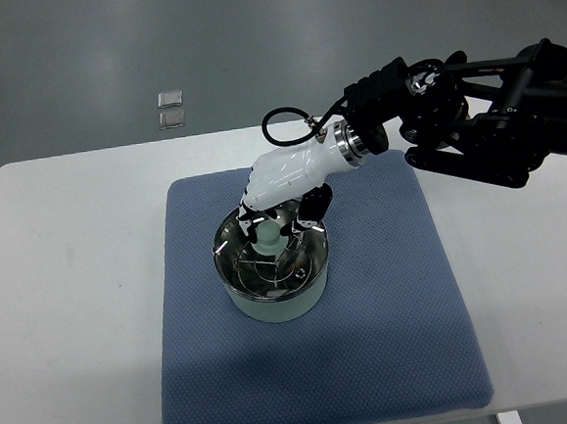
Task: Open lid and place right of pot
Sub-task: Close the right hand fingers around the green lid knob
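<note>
A pale green pot (275, 296) stands on the left half of a blue mat (389, 302). Its glass lid (268, 262) with a steel rim lies on top, tipped slightly. My right hand (270, 225), white with black finger joints, reaches in from the right and its fingers are curled around the lid's pale knob (265, 239). The knob is partly hidden by the fingers. The left arm does not show.
The mat lies on a white table (64, 288). To the right of the pot the mat is bare. Two small clear squares (170, 108) lie on the grey floor beyond the table's far edge.
</note>
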